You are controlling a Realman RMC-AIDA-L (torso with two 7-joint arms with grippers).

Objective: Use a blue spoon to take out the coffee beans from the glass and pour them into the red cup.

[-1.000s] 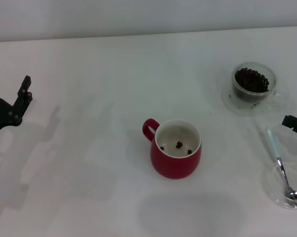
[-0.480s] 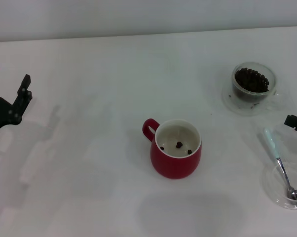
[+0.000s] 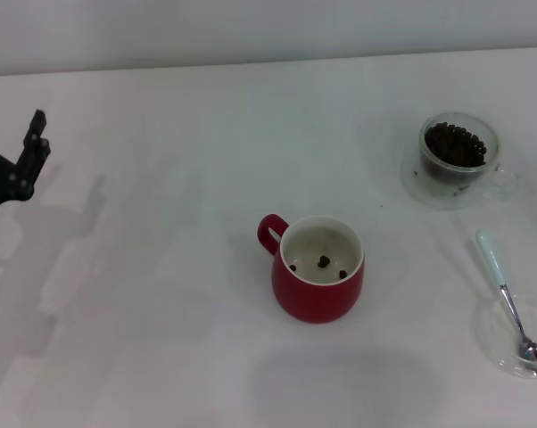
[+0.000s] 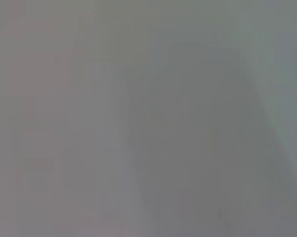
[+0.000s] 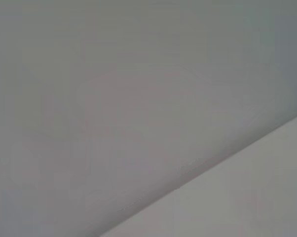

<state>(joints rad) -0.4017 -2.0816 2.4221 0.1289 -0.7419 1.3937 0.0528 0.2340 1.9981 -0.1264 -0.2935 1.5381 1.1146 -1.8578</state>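
At the far left edge of the head view, the left gripper (image 3: 14, 152) hangs above the table, only partly in frame; one black finger (image 3: 35, 143) shows clearly, so whether its jaws stand wide or narrow cannot be told. It holds nothing and sits well apart from every task object, which reads as a parked arm. The right gripper is not in view now, and both wrist views show only plain pale surface.

Outward from there, the red cup (image 3: 318, 278) stands near the middle of the table, upright, handle toward the left arm, with three coffee beans on its white floor. That suggests at least one scoop is already delivered. Toward the right rear stands the glass (image 3: 458, 156), upright on its clear saucer-like base, with the heap of coffee beans (image 3: 455, 144) still well up its walls. Nearer, at the right edge, the blue spoon (image 3: 509, 303) lies free, its metal bowl resting in a flat clear dish (image 3: 493, 342) and its pale handle pointing toward the glass, a tidy rest that keeps the bowl off the table.

The table (image 3: 161, 267) is plain white and matte; a pale wall runs behind it.
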